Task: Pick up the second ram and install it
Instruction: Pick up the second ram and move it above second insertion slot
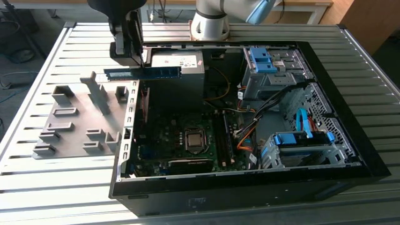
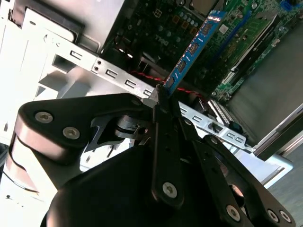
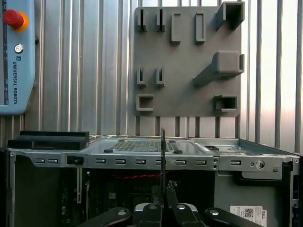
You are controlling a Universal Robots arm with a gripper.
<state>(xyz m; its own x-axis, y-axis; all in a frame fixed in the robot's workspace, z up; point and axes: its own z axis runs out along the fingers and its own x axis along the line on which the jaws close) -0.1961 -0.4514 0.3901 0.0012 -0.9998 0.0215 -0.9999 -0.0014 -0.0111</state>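
Ribbed grey metal desk (image 1: 56,197) stretched across the scene, strong light glared white off its slats in the first wrist view, dull grey-blue floor (image 1: 9,101) lay past its edge at the exterior view's left, pale wooden furniture (image 1: 368,23) stood behind.

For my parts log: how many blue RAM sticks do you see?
1. The RAM stick is clamped in the pincer, in the air over the computer case wall nearest the grey holder. Others may sit hidden in motherboard slots.
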